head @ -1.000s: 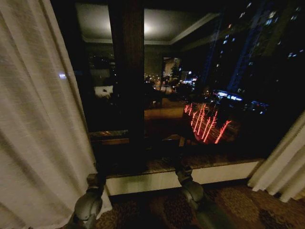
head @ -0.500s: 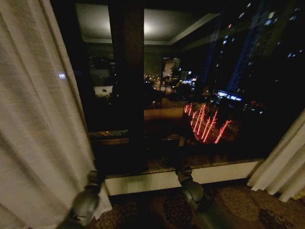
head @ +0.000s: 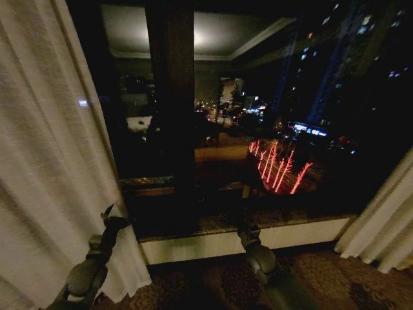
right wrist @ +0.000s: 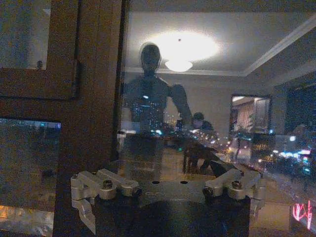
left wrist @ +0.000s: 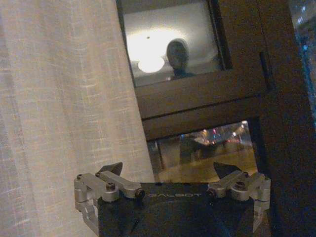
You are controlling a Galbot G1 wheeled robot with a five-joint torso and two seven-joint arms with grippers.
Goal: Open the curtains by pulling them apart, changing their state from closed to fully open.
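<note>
Curtains (head: 45, 161) hang parted, one sheer panel far left, one far right (head: 387, 226), dark window (head: 271, 129) exposed (judged nearly complete); left gripper (head: 115, 219), fingers spread, beside left panel's edge; right gripper (right wrist: 168, 185) likewise spread, empty.

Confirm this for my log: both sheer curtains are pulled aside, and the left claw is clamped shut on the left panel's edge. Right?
Not quite. The left claw is open, its fingers spread beside the left panel and gripping nothing, as the left wrist view shows. The curtains are indeed drawn aside, leaving the dark window exposed.
</note>
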